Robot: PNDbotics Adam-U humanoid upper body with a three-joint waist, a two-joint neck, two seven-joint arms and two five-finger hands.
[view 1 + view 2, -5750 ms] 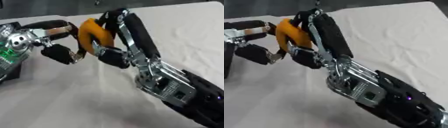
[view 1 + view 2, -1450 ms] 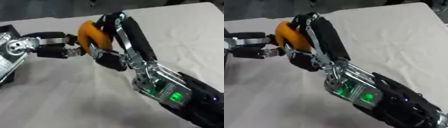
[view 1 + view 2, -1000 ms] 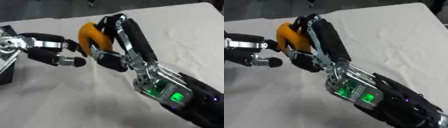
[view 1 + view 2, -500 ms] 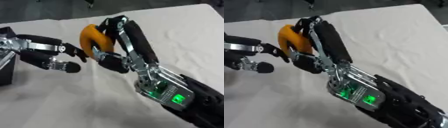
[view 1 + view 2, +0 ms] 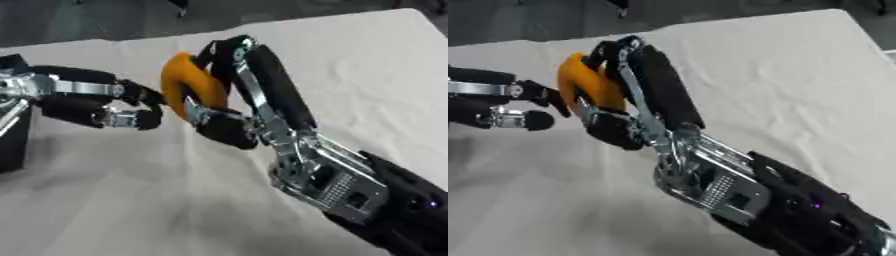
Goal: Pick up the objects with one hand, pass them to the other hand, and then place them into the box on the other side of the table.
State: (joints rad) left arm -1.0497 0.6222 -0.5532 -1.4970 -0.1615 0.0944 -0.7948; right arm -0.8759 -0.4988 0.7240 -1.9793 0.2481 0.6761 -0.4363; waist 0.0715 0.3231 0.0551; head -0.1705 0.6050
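My right hand (image 5: 229,125) reaches up from the lower right and is shut on a curved orange object (image 5: 188,90), which it holds above the cloth-covered table (image 5: 350,65). My left hand (image 5: 83,102) comes in from the left a little lower, open, with its fingers stretched towards the object. Its upper fingertip (image 5: 156,97) is at the object's left edge; I cannot tell if it touches. The lower fingertips (image 5: 534,120) hang just short of the object. A dark box (image 5: 13,145) shows at the left edge, below the left hand.
The right forearm (image 5: 737,195), silver and black, crosses the lower right of the table. A pale cloth covers the table, and dark floor lies beyond its far edge (image 5: 105,20).
The left hand's fingers have uncurled and drawn slightly back to the left of the orange object. The right hand keeps its hold and has barely moved.
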